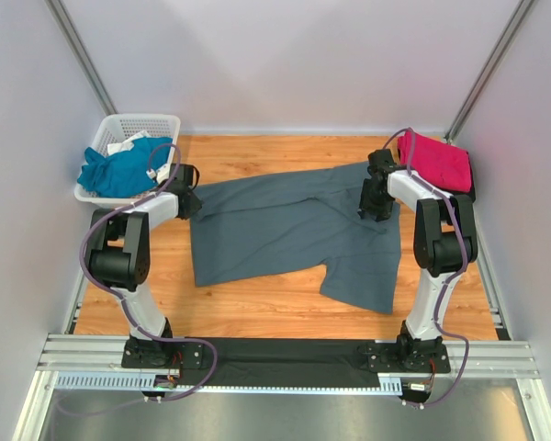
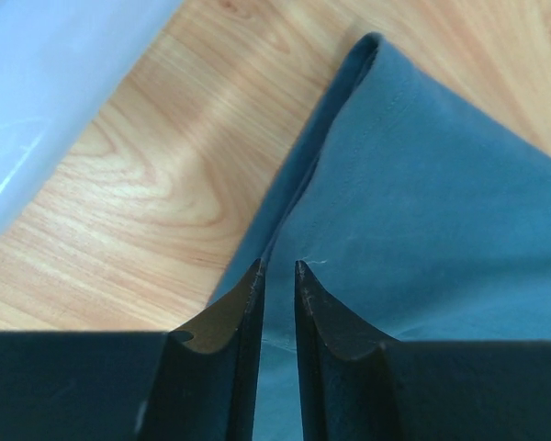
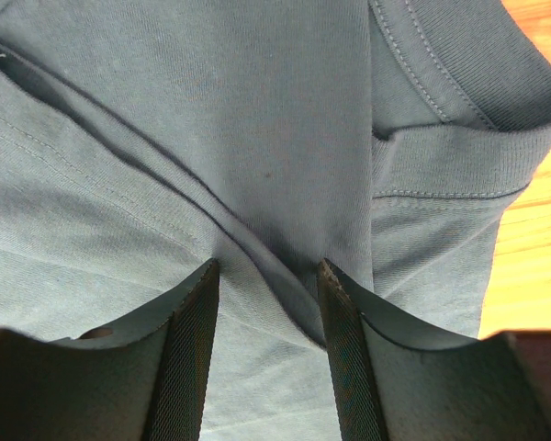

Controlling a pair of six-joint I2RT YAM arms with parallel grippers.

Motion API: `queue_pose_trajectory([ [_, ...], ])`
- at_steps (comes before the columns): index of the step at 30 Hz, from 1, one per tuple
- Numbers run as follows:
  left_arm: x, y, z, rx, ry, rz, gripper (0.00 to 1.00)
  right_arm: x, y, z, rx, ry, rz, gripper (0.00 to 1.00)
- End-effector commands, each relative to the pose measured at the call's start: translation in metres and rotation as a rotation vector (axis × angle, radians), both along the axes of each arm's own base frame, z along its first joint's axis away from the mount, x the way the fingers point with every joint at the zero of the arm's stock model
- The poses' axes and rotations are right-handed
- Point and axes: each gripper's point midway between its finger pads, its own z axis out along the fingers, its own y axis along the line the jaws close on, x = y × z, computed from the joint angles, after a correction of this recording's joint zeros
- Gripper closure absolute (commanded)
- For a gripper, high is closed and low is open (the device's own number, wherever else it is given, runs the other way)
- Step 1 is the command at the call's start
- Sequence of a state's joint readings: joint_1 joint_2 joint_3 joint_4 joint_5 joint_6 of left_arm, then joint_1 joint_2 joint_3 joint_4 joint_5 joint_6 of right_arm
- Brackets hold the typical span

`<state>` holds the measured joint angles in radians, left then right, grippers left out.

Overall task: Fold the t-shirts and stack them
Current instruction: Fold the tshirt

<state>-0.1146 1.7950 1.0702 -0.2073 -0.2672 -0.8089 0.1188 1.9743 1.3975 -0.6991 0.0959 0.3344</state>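
The slate-grey cotton t-shirt (image 1: 285,230) lies across the middle of the worktop (image 1: 275,308), apparently in the flattening step. The right tool (image 3: 267,266) straddles a bunched fold. The left tool (image 2: 277,266) stands narrowly parted at the hem, hold unclear, and probably needs a firm pinch next.

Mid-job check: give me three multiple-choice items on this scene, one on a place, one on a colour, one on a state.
1. Where does the teal t-shirt lie? A) in the white basket B) at the near edge C) in the far right corner
2. What colour is the far-right t-shirt? A) yellow B) pink C) white
3. How is the grey t-shirt? A) rolled up B) folded small C) spread out on the table

Answers:
1 A: it spills over the basket's rim.
2 B: the cloth is plainly magenta-pink.
3 C: its body and sleeve lie open on the wood.
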Motion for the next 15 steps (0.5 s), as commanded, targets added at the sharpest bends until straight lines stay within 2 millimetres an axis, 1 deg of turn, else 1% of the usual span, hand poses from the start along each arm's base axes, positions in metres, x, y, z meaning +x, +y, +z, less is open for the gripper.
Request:
queue_pose_trajectory([
  [1, 0.007, 0.004, 0.005, 0.009, -0.004, 0.01, 0.73, 0.006, -0.004, 0.003, -0.017, -0.019, -0.003, 0.52],
  [7, 0.009, 0.0, -0.001, -0.008, 0.013, -0.002, 0.73, 0.006, -0.003, 0.003, -0.013, -0.016, -0.003, 0.52],
  [11, 0.008, 0.001, -0.005, -0.002, 0.024, 0.003, 0.74, 0.005, -0.005, 0.003, -0.018, -0.015, -0.005, 0.52],
  [14, 0.007, 0.003, -0.005, 0.001, 0.029, 0.011, 0.82, 0.006, -0.004, 0.003, -0.016, -0.016, -0.006, 0.52],
  [15, 0.007, 0.003, -0.005, 0.001, 0.029, 0.014, 0.88, 0.006, -0.004, 0.003, -0.018, -0.015, -0.006, 0.52],
])
